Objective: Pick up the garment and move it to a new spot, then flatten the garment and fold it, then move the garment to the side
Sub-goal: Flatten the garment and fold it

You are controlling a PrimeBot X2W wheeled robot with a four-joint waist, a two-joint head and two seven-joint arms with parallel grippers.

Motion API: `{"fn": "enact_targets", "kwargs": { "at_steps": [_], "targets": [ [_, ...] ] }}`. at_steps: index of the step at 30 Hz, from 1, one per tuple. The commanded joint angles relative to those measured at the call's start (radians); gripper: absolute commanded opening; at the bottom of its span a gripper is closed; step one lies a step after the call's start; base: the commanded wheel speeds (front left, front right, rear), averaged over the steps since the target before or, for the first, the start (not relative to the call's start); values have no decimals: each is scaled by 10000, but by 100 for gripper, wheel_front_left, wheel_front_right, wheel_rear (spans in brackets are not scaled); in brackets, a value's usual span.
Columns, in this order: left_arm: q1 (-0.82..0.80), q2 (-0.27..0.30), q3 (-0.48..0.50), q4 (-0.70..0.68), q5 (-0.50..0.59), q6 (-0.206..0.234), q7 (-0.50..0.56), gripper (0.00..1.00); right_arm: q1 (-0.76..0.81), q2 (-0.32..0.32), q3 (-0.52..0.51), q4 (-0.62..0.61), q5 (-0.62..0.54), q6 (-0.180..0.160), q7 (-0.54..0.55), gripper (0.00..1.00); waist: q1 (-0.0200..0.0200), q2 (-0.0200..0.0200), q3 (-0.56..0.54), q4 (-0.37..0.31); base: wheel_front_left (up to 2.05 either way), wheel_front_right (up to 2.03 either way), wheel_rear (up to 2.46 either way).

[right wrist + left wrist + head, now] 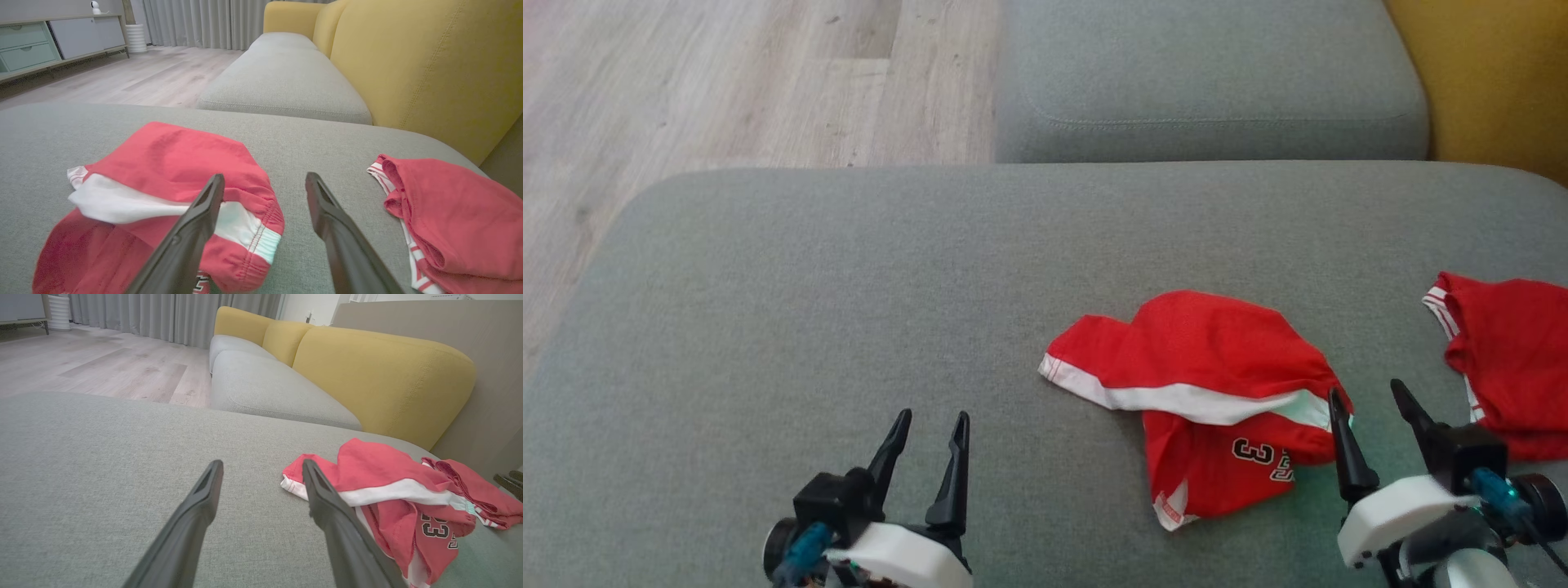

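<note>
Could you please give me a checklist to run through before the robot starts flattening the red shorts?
1. Right gripper open, nothing between its fingers: ok.
2. Left gripper open and empty: ok.
3. Red shorts lying flat: not ok, crumpled and folded over themselves.
4. Shorts apart from the second red garment: ok, grey cushion shows between them.
5. Both leg hems findable: cannot tell, the cloth is partly tucked under.
</note>
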Motion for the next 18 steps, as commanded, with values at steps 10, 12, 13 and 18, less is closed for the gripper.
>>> {"fn": "enact_targets", "kwargs": {
  "at_steps": [10,12,13,18],
  "targets": [
    [84,44,698,-46,-45,34,-233,100,685,193,349,-1763,549,35,-66,100,-1,0,-415,55,0,0,0],
    [286,94,847,-85,-69,61,-250,100,795,194,377,-1825,763,35,-124,100,-1,0,-471,93,0,0,0],
    [382,124,922,-110,-74,79,-256,100,842,195,390,-1835,829,35,-144,100,-1,0,-494,106,0,0,0],
    [702,257,1277,-291,-37,123,-275,100,972,196,461,-1796,1037,35,-231,100,-1,0,-571,166,0,0,0]
  ]
}}
